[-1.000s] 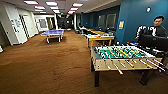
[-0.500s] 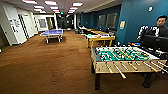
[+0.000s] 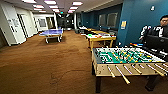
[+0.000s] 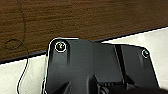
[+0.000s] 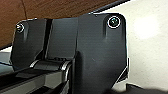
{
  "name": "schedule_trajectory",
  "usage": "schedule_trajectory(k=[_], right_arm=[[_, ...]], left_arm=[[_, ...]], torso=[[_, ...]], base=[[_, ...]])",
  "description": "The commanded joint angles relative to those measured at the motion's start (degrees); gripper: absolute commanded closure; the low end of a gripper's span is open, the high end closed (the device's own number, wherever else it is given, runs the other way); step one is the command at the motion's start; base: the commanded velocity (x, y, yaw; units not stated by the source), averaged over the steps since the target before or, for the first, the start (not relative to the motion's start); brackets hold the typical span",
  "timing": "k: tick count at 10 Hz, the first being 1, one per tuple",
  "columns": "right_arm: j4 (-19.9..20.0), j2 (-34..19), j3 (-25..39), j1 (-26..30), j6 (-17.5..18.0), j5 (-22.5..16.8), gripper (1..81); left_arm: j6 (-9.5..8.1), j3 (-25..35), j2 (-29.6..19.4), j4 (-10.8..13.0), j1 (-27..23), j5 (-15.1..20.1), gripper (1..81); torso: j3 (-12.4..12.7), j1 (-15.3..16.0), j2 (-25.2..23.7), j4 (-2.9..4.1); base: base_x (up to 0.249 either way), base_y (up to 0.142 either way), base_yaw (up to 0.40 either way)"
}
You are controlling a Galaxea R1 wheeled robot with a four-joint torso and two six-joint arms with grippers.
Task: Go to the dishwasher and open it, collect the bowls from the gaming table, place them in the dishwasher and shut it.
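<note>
We were in a big room with a brown carpet, and a foosball table with a green field and rods stood close on our right, with a person behind it by the blue wall. Farther back stood a yellow-wood worktop with small bright things on it, too blurry to name, and a blue ping-pong table well apart on the left. We could not tell if our left or right jaws were wide or narrow.

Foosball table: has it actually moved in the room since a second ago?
No. The foosball table keeps its place beside the blue wall and the yellow-wood table; the whole head view has shifted, so the camera moved.
</note>
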Motion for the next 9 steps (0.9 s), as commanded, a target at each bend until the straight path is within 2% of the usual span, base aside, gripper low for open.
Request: schedule_trajectory(k=[1,9], right_arm=[[-0.6,-0.6,-0.2,2.8,0.0,-2.9,1.0],[-0.8,-0.5,-0.2,2.7,0.0,-2.7,1.0]], left_arm=[[-0.05,0.1,-0.3,-0.1,-2.7,2.6,1.0],[-0.05,0.2,-0.3,-0.1,-2.7,2.6,1.0]], torso=[[0.0,0.0,0.0,0.0],[0.0,-0.1,-0.1,0.0]], base=[[0.167,0.0,0.0],[0.156,0.079,0.0]])
